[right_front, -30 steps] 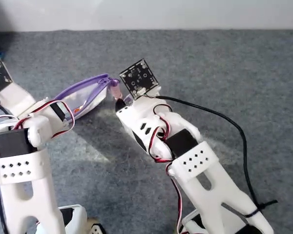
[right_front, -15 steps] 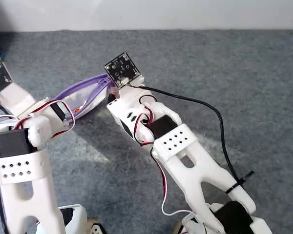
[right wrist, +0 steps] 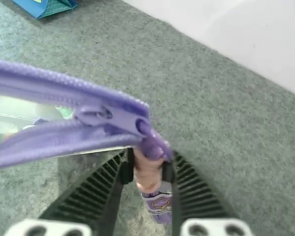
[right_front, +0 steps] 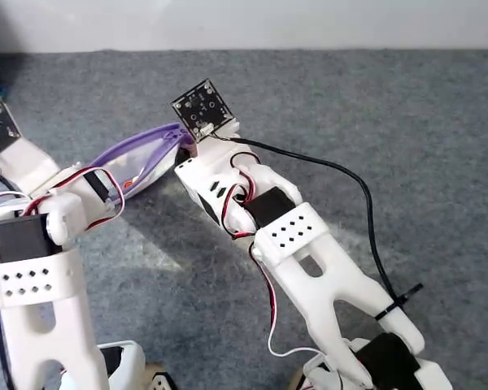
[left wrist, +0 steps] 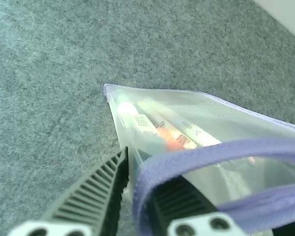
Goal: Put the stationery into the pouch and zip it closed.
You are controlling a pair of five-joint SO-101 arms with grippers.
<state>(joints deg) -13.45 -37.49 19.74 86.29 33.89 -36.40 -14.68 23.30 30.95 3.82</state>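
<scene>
Two holds we see: left gripper (left wrist: 132,158) pinching the pouch (left wrist: 201,115) wall, right gripper (right wrist: 148,160) clamped on the zipper pull (right wrist: 148,178), pens (left wrist: 162,130) inside.

pens (left wrist: 160,129) in pouch (right_front: 134,154), between left hand (left wrist: 135,169), right hand (right wrist: 147,164)

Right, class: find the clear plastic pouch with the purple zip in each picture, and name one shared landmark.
High view: clear plastic pouch, upper left of centre, between the arms.
Left wrist view: pouch, its edge pinched in the left gripper.
Right wrist view: pouch; right gripper grips its zip pull.
Shared landmark: the purple zip.
</scene>
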